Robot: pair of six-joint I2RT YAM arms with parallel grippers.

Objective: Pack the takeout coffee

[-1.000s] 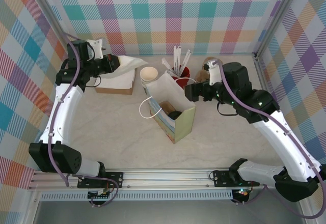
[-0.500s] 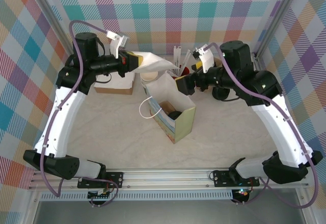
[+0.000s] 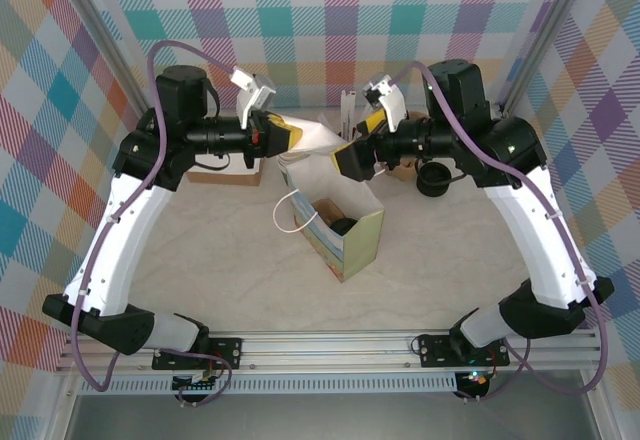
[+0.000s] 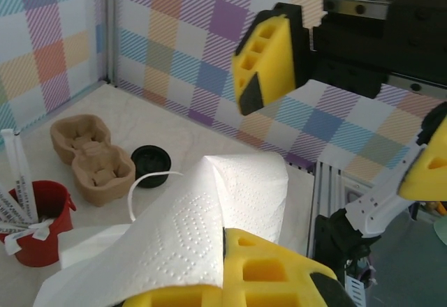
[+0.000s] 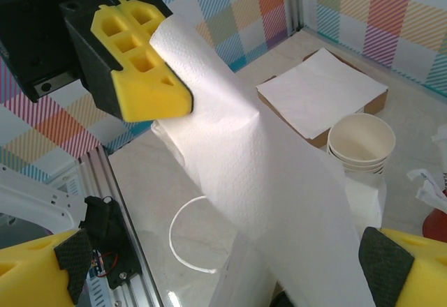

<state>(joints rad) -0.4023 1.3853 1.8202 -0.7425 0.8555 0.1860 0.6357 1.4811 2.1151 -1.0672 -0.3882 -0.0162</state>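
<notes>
The takeout coffee (image 3: 345, 225) is seen in the bag (image 3: 362, 245) beneath the claws: left claw (image 3: 285, 138) clamped on a napkin (image 3: 318, 138), right claw (image 3: 362, 145) spread wide.

You have a white paper napkin (image 4: 202, 230) hanging raised off the table, close to a white and olive-green paper bag (image 3: 362, 242) that stands upright mid-table. Behind the bag sit a stack of cream-white paper cups (image 5: 360, 143) and a red cup of white stirrers (image 4: 38, 213). A brown moulded-pulp cup carrier (image 4: 91, 157) lies just beside that red cup. A brown cardboard box (image 3: 235, 176) of flat white napkins rests near the cups.
</notes>
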